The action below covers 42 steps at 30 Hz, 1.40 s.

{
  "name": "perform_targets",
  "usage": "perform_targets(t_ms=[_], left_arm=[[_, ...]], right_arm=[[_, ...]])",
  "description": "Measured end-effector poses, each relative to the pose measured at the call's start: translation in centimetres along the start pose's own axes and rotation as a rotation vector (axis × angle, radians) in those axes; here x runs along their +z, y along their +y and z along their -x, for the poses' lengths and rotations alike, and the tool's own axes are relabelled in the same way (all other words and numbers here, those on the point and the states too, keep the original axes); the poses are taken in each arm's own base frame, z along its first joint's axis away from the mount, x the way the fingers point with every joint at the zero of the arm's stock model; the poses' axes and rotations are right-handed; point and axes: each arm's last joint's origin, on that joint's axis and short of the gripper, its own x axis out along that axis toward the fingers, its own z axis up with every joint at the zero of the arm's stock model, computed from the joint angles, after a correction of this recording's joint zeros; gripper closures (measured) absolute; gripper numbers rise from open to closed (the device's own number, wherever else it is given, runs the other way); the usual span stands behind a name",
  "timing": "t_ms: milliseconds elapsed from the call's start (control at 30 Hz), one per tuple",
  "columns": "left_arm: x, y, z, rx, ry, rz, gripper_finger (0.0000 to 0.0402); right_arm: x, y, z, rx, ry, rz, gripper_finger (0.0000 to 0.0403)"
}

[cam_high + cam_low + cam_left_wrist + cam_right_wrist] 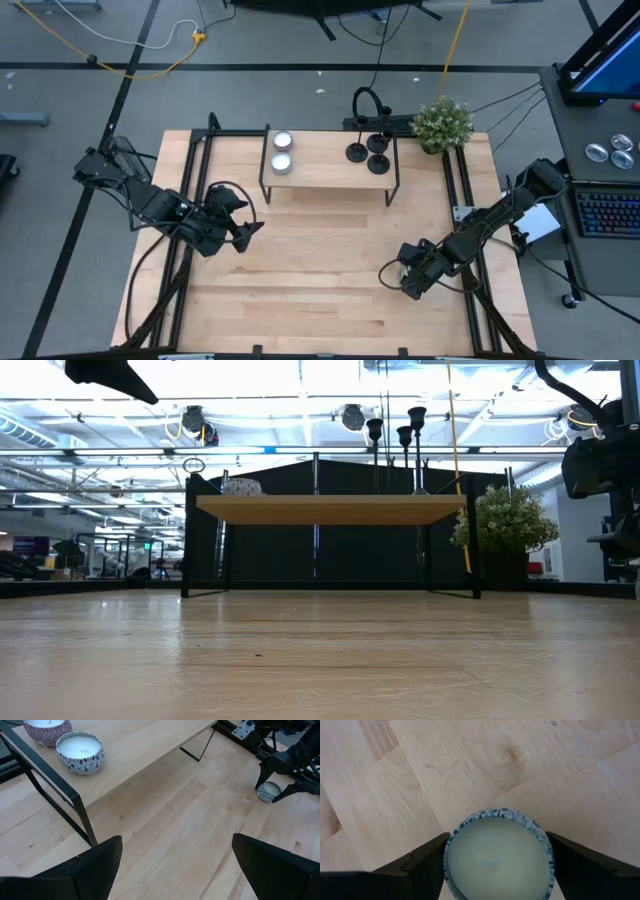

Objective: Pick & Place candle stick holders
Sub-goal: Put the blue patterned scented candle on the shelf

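We are observing the right tool (495, 865) sitting low over the worktop (320, 290) with its fingers (427, 857) bracketing a patterned candle tin (497, 852), apparently touching its rim and gripping it. The left tool (175, 865) is hanging released, jaws wide, above the worktop's left side, while the three candle stick holders (368, 153) are standing on the raised shelf (320, 170), right of two more candle tins (281, 152)
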Motion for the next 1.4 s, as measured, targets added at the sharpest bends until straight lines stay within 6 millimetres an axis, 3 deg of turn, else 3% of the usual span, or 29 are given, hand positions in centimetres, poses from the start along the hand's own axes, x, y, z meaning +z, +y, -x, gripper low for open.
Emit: perform_targets(t_ms=[300,533,833,1033,1400], left_arm=[[0.0,0.0,0.0,0.0,0.0,0.0,0.0017],[0.0,0.0,0.0,0.0,-0.002,0.001,0.0021],[0.0,0.0,0.0,0.0,-0.002,0.001,0.0015],[0.0,0.0,0.0,0.0,-0.002,0.0,0.0019],[0.0,0.0,0.0,0.0,-0.002,0.0,0.0016]], right_arm=[[0.4,0.0,0.5,0.046,-0.009,-0.021,0.0109],[2.9,1.3,2.6,0.134,-0.063,0.027,0.011],[8.3,3.5,8.2,0.159,-0.161,0.15,0.0111],[12.1,3.4,11.3,0.132,-0.248,0.185,0.0111],[19.2,3.0,13.1,0.009,-0.538,0.247,0.0112]])
